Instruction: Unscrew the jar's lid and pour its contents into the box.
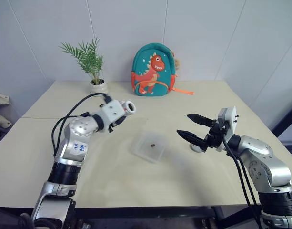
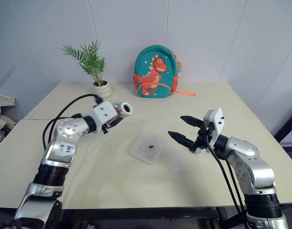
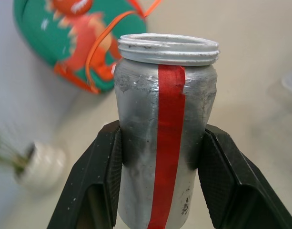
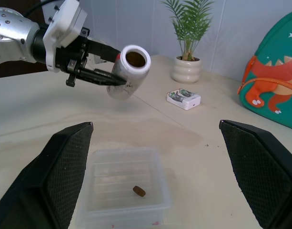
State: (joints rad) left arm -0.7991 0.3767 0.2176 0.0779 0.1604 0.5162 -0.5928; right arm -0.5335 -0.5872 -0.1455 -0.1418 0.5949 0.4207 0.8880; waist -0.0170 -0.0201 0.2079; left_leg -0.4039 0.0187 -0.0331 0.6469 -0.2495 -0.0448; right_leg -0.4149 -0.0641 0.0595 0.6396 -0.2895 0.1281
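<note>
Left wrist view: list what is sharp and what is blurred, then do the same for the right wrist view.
Left wrist view: the jar and the black fingers gripping it are sharp; the plant pot and the backpack behind are blurred. Right wrist view: the box, the brown bit in it and the packet are all fairly sharp.
</note>
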